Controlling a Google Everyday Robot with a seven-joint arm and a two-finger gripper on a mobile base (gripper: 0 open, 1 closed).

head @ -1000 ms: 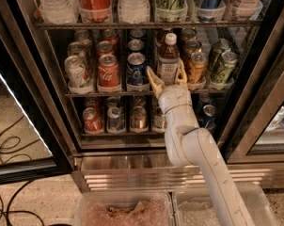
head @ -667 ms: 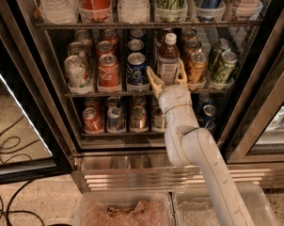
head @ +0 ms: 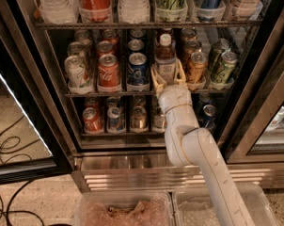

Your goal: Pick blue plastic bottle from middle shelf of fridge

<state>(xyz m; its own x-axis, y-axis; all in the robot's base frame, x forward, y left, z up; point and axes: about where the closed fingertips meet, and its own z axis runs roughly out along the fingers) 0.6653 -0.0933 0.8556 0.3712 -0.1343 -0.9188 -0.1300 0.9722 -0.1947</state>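
The fridge (head: 132, 175) stands with its glass door (head: 19, 140) swung open at the left, and the pale arm (head: 198, 159) rises from the lower right straight into the opening. The gripper (head: 168, 77) sits at the front edge of the middle shelf (head: 114, 94), its two tan fingers (head: 155, 77) spread apart, one on each side of the lower part of the blue plastic bottle (head: 166, 55). The bottle stands upright between them on the shelf (whether the fingers actually touch its sides cannot be told), and the gripper is closing around it. The bottle's white cap reaches nearly to the rack above, well higher than the cans around it. Just to its left stands a blue can (head: 138, 68), then a red can (head: 108, 70) and a white can (head: 77, 72); to its right are an orange can (head: 197, 68) and green cans (head: 224, 66). The shelf below holds more cans (head: 92, 119), and the top shelf carries larger bottles (head: 132, 1). In front of the steel base sit two clear bins (head: 123, 210), and dark cables (head: 10, 145) lie on the floor at the left.
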